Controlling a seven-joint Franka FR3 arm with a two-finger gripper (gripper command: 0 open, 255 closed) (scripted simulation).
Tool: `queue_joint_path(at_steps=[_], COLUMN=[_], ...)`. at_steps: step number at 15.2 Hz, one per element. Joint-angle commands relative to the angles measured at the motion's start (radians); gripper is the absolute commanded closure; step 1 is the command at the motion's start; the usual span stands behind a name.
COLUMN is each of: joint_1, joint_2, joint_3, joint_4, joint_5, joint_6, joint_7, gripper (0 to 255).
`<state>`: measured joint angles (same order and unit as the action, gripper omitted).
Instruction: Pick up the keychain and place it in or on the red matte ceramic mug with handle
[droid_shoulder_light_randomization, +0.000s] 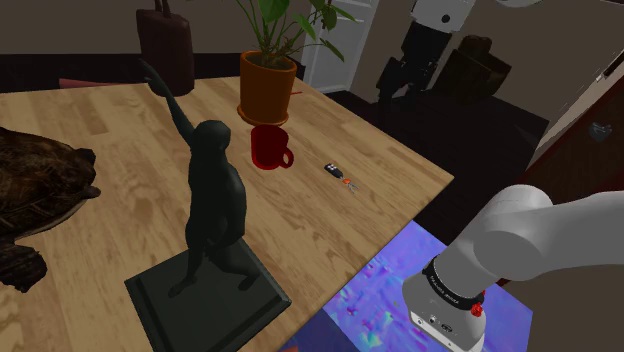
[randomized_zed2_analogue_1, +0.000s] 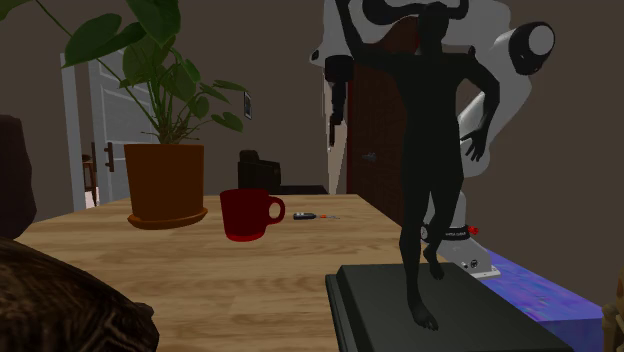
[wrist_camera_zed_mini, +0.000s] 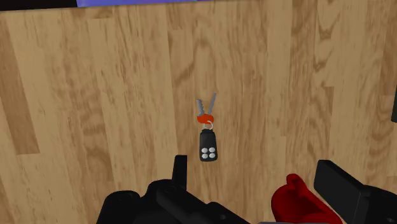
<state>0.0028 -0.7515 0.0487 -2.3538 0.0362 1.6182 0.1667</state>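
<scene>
My pincer (wrist_camera_zed_mini: 252, 167): wide, its two black fingers (wrist_camera_zed_mini: 180, 167) standing apart and clasping nothing.
Where I hang: in the air above the table (wrist_camera_zed_mini: 95, 95), clear of the wood.
Keychain (wrist_camera_zed_mini: 207, 137): flat on the bare wood below me, touched by nothing. It has a black fob with four buttons, a red ring and two grey keys fanned out from the ring. It lies nearer one of my fingers than the other.
Mug (droid_shoulder_light_randomization: 268, 147): red and upright on the table. It is near the keychain but apart from it, with its handle turned toward the keychain. In the shoulder view the keychain lies to its right.
Plant (droid_shoulder_light_randomization: 268, 85): green leaves in an orange-brown pot on a saucer, just behind the mug in the shoulder view.
Statue (droid_shoulder_light_randomization: 215, 200): a dark figure with one arm raised, standing on a dark slab. It is well apart from the keychain and closer to the shoulder camera.
</scene>
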Motion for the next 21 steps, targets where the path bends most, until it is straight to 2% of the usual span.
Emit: queue_joint_path(at_steps=[1, 10, 18, 21], joint_1=[0.0, -0.014, -0.028, -0.027], joint_2=[0.0, 0.127, 0.355, 0.377], joint_3=[0.0, 0.001, 0.002, 0.002], joint_4=[0.0, -0.203, -0.294, -0.308], joint_5=[0.0, 0.007, 0.013, 0.014], joint_6=[0.0, 0.319, 0.627, 0.663], joint_7=[0.0, 0.012, 0.021, 0.021], gripper=[0, 0, 0, 0])
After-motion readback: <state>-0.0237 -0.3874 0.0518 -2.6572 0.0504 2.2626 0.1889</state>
